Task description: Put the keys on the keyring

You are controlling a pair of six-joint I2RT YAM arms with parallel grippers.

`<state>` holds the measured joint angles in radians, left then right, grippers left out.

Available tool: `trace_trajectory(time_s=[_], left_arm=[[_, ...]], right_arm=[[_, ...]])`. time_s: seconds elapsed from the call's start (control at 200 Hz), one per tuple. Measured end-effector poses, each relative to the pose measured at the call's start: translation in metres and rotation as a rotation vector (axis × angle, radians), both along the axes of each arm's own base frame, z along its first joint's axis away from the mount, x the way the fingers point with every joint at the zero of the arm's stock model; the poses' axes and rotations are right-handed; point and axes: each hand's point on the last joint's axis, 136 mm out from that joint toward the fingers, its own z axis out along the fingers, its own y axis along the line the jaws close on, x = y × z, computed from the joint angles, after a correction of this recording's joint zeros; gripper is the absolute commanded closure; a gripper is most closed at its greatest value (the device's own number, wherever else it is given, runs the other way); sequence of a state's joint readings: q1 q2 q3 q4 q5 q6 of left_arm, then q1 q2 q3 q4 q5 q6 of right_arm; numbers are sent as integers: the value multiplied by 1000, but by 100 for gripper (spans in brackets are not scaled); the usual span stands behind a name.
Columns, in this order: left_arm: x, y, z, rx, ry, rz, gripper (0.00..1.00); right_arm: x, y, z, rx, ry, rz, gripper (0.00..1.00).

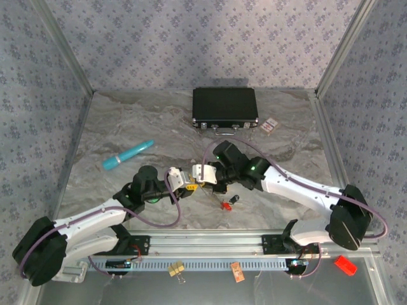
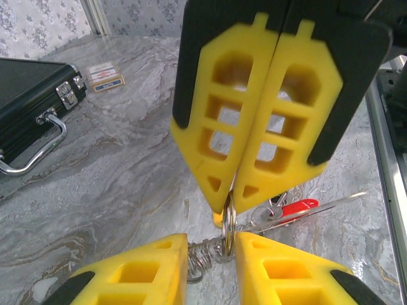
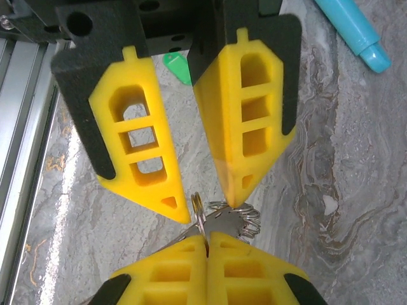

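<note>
The right gripper has its two yellow plastic fingers pressed together, pinching the thin grey metal keyring edge-on at their pointed tips. Each finger is a wedge with a ladder of rectangular cut-outs, backed in matt black. Facing it, the left gripper holds its two matching fingers spread, with the hoop in the gap between the tips; whether either tip touches it I cannot tell. A short coil of fine wire loops sits against the ring beside those tips. The two grippers meet over the middle of the glossy, grey-veined marble-patterned table.

Four tiny keys with plastic heads can be counted, one yellow. One red and one dark lie near each other on the table, just to the near side of the grippers and apart from the ring. One flat green head shows behind the left fingers.

Farther back lie one black rectangular case with a chrome handle, one smooth teal cylindrical pen and one small pack of cards
</note>
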<state>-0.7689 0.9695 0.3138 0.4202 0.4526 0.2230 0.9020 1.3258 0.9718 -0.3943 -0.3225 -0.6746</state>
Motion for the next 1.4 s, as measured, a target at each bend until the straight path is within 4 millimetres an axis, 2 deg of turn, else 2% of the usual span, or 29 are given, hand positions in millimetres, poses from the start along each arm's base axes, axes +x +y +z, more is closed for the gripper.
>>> trace_trajectory(time_s=[0.11,0.3,0.365,0.395,0.435,0.655,0.745,0.955,1.024,1.234,1.329,1.399], left_arm=[[-1,-1,0,-1,-1,-7,79],[-4,-2,0,2,-5,-30,97],[-4,-2,0,3,-8,-34,100],[-4,-3,0,2,-9,-36,100],[-5,-3,0,1,-10,-38,100],[-4,-3,3,-9,-18,-38,100],[-4,-4,8,-22,-32,-39,100],[-6,-6,13,-42,-46,-54,100],[-7,-6,14,-43,-46,-59,100],[-7,-6,14,-45,-47,-60,100],[-6,-6,14,-44,-47,-58,100],[-6,-6,13,-42,-42,-53,91]], right_arm=[[-1,1,-4,-12,4,3,100],[-1,1,-5,-15,6,2,100],[0,0,-5,-6,10,-4,87],[0,-1,-4,5,20,-11,77],[-1,-2,-2,33,28,-12,73],[1,-21,-1,202,107,-69,69],[-2,-19,-5,230,139,-65,70],[0,-7,1,290,155,-44,72],[1,-5,1,300,159,-42,76],[0,-2,5,319,167,-31,100],[-1,-2,4,317,173,-31,100],[-2,-2,3,308,173,-30,100]])
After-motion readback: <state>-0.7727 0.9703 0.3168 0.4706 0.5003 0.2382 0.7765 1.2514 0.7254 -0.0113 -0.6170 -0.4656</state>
